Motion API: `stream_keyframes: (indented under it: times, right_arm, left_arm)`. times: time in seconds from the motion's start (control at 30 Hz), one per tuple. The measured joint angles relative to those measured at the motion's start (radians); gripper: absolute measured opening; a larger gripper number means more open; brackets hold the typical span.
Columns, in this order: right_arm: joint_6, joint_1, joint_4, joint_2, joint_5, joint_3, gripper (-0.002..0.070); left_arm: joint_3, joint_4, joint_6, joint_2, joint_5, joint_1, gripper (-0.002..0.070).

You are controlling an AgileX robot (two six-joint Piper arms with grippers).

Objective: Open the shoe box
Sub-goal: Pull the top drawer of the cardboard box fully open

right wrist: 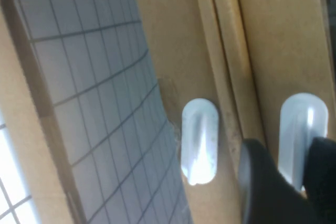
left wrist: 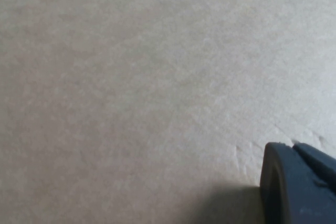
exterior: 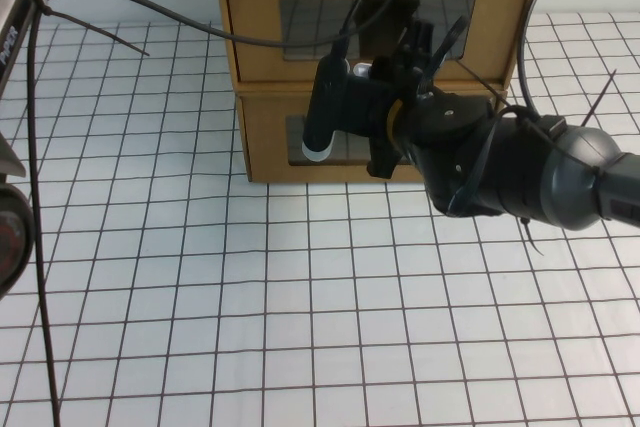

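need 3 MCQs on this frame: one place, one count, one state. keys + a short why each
1. Where is the right gripper?
A. At the box fronts, by a white pull tab
B. Parked far from the boxes
C. On top of the stack

2. How many cardboard boxes are stacked?
A. One
B. Two
C. Four

3. The lower box drawer is:
A. pulled fully out
B. missing
C. shut, flush with its front

Key: 1 A, its wrist view shows the tab right at it. 2 B, the high view shows one box on another. 3 C, the lower front sits flush.
The left gripper shows only against a plain cardboard surface.
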Motion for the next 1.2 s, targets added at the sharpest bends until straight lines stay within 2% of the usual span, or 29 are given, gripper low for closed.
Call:
stream_keyframes:
  times: [0.3,0.5,0.7,0.9,1.2]
  right_arm:
    - [0.028,0.002,-0.021,0.002,0.006,0.0,0.0165]
    - [0.07,0.002,-0.044,0.002,0.006,0.0,0.0113]
    - [0.074,0.002,-0.048,0.004,0.006,0.0,0.0096]
    - [0.074,0.002,-0.058,0.006,0.012,-0.004,0.0024]
    - [0.07,0.002,-0.064,0.006,0.014,-0.004,0.0015]
  left_arm:
    - [0.0,0.0,0.0,-0.002,0.0,0.0,-0.0003]
    - [0.0,0.0,0.0,-0.002,0.0,0.0,-0.0003]
    - [0.0,0.0,0.0,-0.002,0.0,0.0,-0.0003]
    - [0.0,0.0,0.0,-0.002,0.002,0.0,-0.0003]
    - [0.0,0.0,0.0,-0.002,0.002,0.0,-0.0003]
